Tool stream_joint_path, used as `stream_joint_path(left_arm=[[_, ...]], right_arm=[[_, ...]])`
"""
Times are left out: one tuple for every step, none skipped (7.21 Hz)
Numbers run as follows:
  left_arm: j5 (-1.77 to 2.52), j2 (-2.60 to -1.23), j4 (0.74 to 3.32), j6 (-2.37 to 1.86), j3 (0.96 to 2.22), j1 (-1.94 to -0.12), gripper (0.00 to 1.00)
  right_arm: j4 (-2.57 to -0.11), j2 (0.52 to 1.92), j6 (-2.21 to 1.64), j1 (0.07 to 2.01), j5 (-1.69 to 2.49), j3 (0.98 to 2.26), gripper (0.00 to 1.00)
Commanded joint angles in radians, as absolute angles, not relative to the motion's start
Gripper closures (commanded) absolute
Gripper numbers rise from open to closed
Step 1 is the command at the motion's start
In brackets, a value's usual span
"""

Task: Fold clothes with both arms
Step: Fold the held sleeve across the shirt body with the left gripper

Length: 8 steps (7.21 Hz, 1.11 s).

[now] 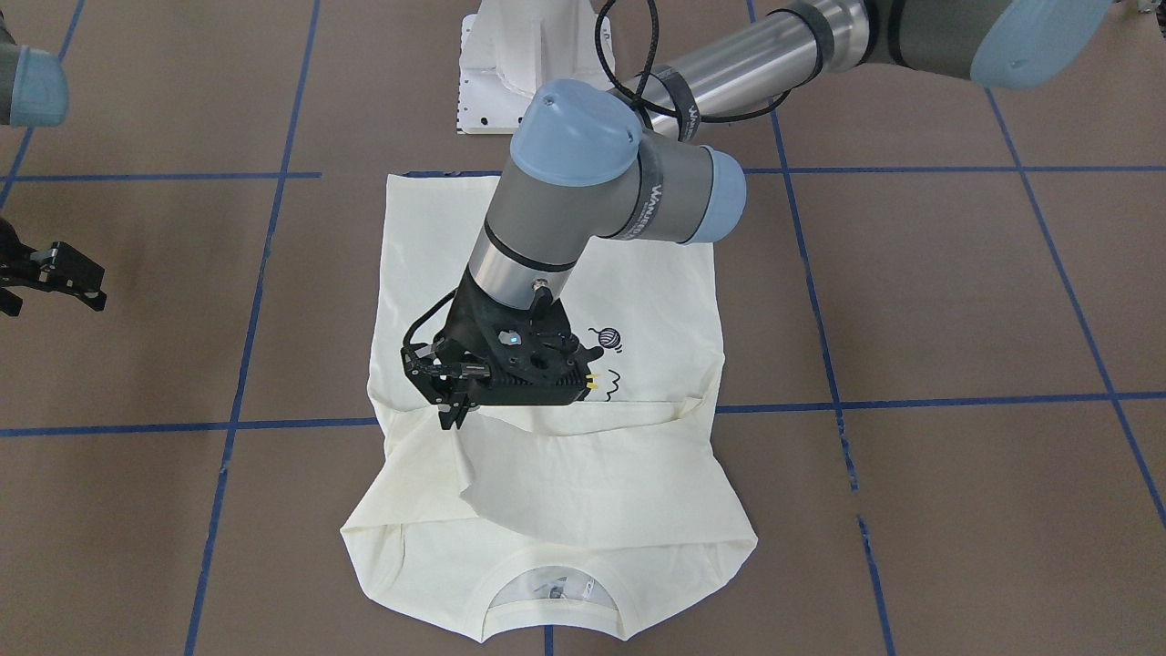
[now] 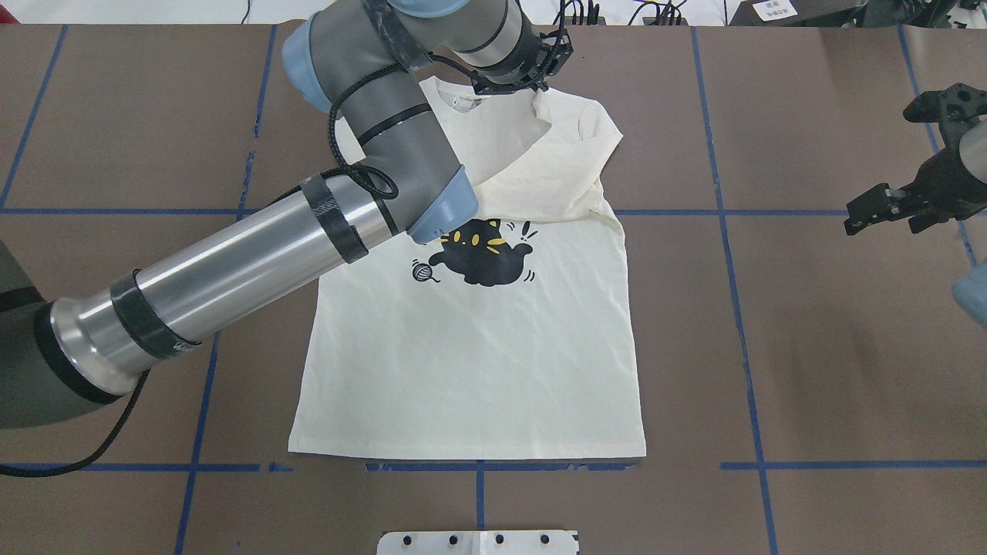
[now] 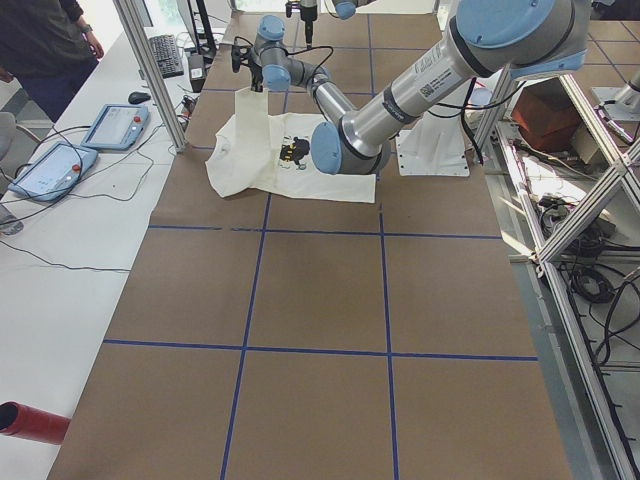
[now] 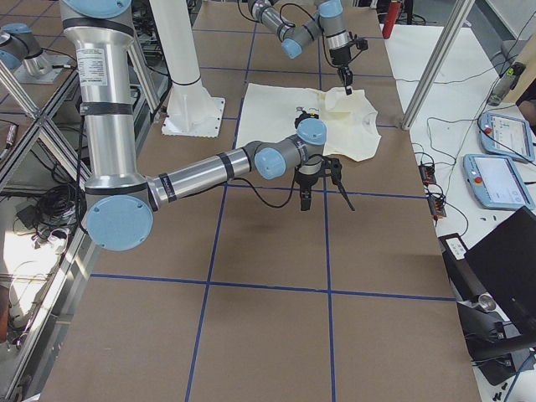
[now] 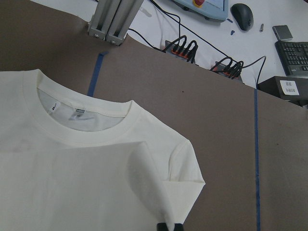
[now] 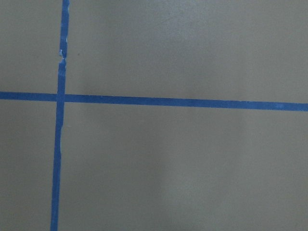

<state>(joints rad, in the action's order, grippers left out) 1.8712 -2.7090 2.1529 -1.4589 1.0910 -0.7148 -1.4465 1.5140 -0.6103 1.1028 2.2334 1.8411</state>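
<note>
The left gripper has its two fingers pinched together on a fold of the one cream T-shirt and holds that bit of fabric lifted off the chest, near the collar. In the left wrist view the black fingertips clamp the tip of a doubled-over flap. The left arm reaches out over the shirt.

The shirt lies on the brown table, print side up. One black cat graphic shows below a sleeve folded across the chest. The hem lies toward the robot and the collar away from it.

The right gripper hangs with its two fingers spread wide and nothing between them, out to the robot's right of the shirt and apart from it. Its wrist camera sees only table and two crossing blue tape lines. The right arm stretches low over the table. Two handheld pendants lie on the white bench beyond.
</note>
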Motion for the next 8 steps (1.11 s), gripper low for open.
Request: stream_joint_path(left_arm=[[1.809,-2.717,2.189,-1.495,1.049,-0.666,1.00],[1.801,-2.723,2.233,-1.567,1.010,-0.644,0.82],[1.731,-2.750,2.299,-1.581,0.940,-0.606,0.01],[1.706,-2.755,2.321,-1.582,0.933,-0.595,0.00],[1.709,-2.754,2.322,-1.578,0.936,-0.595,0.00],[1.710,-2.749,2.322,-1.572,0.937,-0.597,0.00],[1.712,-2.744,2.315,-1.515,0.940,-0.601,0.00],[1.712,-2.734,2.310,-1.502,0.946,-0.601,0.00]], right_arm=[[-1.447,1.514,-0.615,1.103,2.233,1.841,0.00],[-1.447,1.514,-0.615,1.101,2.232,1.839,0.00],[-1.447,1.513,-0.615,1.101,2.232,1.838,0.00],[-1.447,1.505,-0.617,1.101,2.232,1.839,0.00],[-1.447,1.503,-0.620,1.100,2.232,1.838,0.00],[-1.448,1.502,-0.620,1.098,2.232,1.836,0.00],[-1.447,1.493,-0.621,1.098,2.233,1.839,0.00],[-1.447,1.480,-0.633,1.095,2.233,1.842,0.00]])
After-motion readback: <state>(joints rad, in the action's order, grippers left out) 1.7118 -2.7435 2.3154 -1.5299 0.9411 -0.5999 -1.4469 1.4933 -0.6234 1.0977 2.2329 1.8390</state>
